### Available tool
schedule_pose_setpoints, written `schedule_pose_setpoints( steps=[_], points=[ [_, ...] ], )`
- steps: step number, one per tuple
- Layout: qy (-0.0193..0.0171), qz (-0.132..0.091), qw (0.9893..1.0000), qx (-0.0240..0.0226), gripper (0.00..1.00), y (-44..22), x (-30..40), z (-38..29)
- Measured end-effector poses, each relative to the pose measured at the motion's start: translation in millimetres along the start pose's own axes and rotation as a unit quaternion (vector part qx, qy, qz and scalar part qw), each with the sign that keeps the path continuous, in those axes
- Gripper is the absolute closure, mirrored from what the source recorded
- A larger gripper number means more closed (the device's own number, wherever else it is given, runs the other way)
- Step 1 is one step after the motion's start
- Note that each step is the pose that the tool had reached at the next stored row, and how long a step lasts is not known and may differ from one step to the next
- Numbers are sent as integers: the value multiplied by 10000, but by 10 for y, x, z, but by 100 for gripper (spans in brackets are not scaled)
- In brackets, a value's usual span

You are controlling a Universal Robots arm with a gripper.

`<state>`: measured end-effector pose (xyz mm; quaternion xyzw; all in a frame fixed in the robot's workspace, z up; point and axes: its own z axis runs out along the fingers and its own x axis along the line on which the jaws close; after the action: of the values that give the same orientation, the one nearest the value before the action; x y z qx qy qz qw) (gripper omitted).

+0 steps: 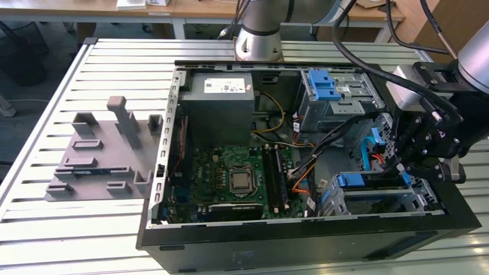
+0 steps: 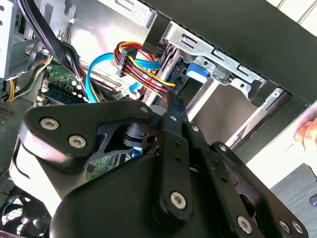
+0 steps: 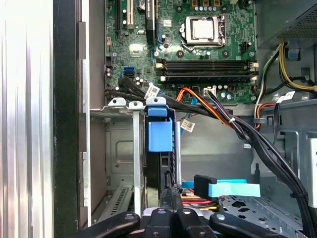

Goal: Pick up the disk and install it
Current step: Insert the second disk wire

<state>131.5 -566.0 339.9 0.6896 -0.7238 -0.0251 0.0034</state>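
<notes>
The disk (image 3: 166, 166) stands on edge in the metal bay at the case's front corner, and the blue tab of its carrier (image 3: 159, 134) sticks out toward the motherboard. In the exterior view the disk (image 1: 374, 182) lies in the bay on that view's right, under my wrist. My gripper (image 3: 171, 191) is right behind the disk's rear end, fingers together and tips at or touching its dark edge. In the second wrist view the gripper (image 2: 172, 101) points along the bay toward the blue tab (image 2: 199, 69).
Bundled black, orange and yellow cables (image 3: 218, 116) and a blue flat cable (image 3: 228, 189) run close beside the bay. The motherboard (image 1: 237, 177), power supply (image 1: 221, 109) and blue-topped drive cage (image 1: 324, 86) share the case. A grey fixture (image 1: 99, 154) sits on the table. A hand (image 2: 308, 131) shows outside the case.
</notes>
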Motion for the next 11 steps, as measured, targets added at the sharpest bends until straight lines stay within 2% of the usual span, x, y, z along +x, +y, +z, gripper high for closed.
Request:
schedule_pose_setpoints(
  steps=[8, 11],
  points=[
    [-2, 0, 10000, 11, 89, 22, 1, 2],
    [-3, -1, 10000, 40, 89, 54, 2, 3]
  ],
)
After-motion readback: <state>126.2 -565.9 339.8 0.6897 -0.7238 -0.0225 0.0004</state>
